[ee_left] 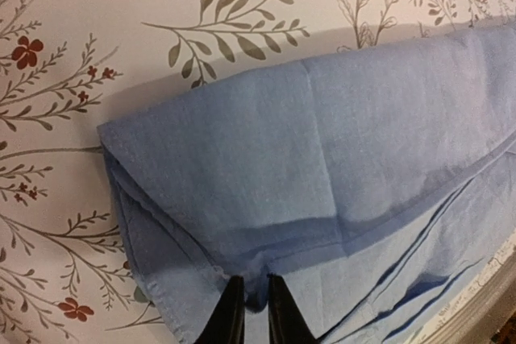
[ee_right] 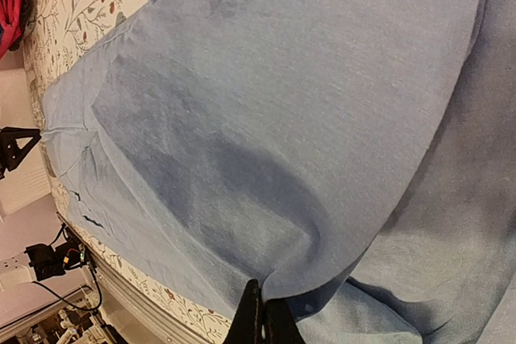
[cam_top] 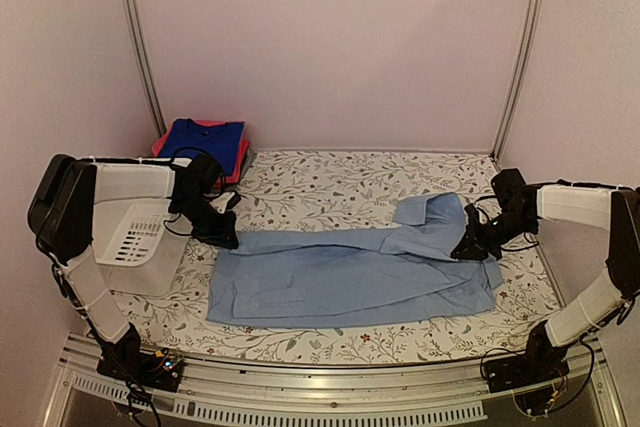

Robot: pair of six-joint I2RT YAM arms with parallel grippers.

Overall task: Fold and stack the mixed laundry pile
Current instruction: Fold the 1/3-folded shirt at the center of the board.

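Floral table carries the pale-blue shirt spread flat for folding, right hand clamped on one edge to hold it taut, left hand barely parted around the far fold, grip uncertain.

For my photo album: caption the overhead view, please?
Left end effector and right end effector pinch a pale-blue shirt on the floral table.

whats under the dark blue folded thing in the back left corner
A pink-red garment lies under the royal-blue garment; only its edges show at left and right. Whether anything else is beneath cannot be seen, because the stack covers it.
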